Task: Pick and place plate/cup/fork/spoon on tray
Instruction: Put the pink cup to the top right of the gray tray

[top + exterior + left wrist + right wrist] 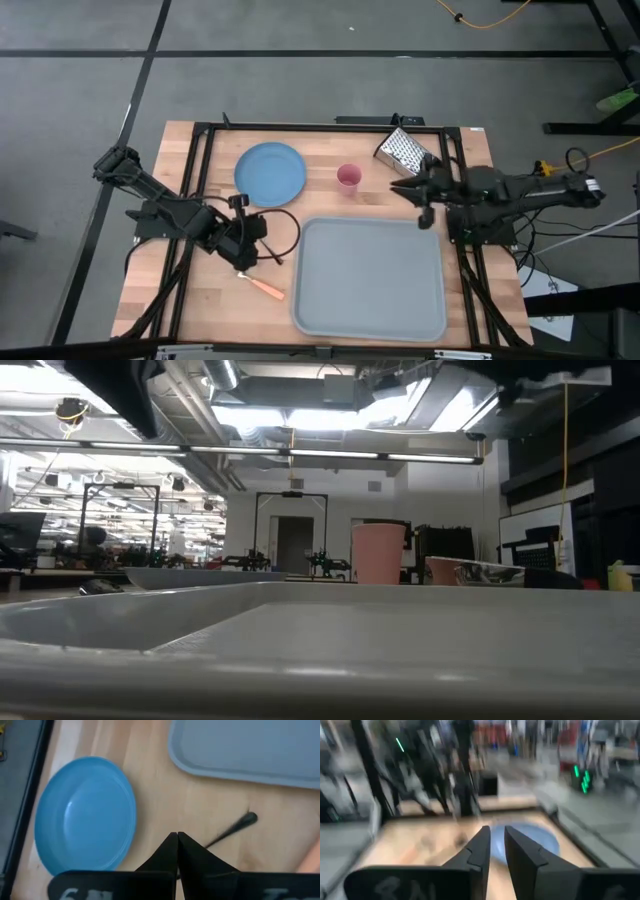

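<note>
Evidently the left gripper [177,836], fingers pressed together and empty, hangs near the tabletop's left edge, probably right above the spoon [235,827]; its handle slants toward the tray [370,275]. Right gripper [420,195] moves, slightly parted.

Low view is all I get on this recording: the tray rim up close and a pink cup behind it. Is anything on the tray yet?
Observer: No. From above, the tray holds nothing, and the cup stands on the wood beyond its far edge.
Operator: Where is the fork?
Observer: The fork lies on the table just off the tray's left edge, close to the left gripper, whose fingers are shut.
Operator: And the right arm?
Observer: The right gripper hangs open past the tray's far right corner, between the cup and the grater.
</note>
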`<act>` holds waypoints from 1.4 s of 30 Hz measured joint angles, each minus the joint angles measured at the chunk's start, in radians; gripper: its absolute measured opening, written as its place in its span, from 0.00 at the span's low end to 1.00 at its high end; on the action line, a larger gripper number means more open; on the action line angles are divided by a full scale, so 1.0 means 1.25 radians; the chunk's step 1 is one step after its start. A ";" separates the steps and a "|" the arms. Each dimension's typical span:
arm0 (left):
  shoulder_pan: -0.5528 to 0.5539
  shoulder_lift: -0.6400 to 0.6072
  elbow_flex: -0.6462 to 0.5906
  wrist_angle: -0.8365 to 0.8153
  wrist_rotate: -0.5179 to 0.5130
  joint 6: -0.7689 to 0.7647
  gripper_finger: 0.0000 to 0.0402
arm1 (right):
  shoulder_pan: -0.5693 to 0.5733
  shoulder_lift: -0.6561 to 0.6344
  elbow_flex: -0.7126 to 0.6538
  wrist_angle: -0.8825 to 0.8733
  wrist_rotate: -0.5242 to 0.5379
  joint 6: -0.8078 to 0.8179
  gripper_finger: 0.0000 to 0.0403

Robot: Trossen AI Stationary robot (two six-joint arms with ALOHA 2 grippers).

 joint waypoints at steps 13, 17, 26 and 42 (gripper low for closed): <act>0.006 0.000 0.000 0.024 -0.009 -0.022 0.00 | -0.050 0.361 0.356 -0.377 -0.004 0.068 0.15; 0.001 0.000 0.000 0.024 -0.010 -0.023 0.00 | -0.050 0.402 0.375 -0.373 -0.006 0.058 0.15; -0.001 0.000 0.000 0.024 -0.011 -0.023 0.00 | -0.050 0.401 0.375 -0.374 0.062 0.069 0.22; -0.001 0.001 -0.027 0.033 -0.054 -0.024 0.00 | -0.082 0.411 0.375 -0.170 -0.069 0.111 0.33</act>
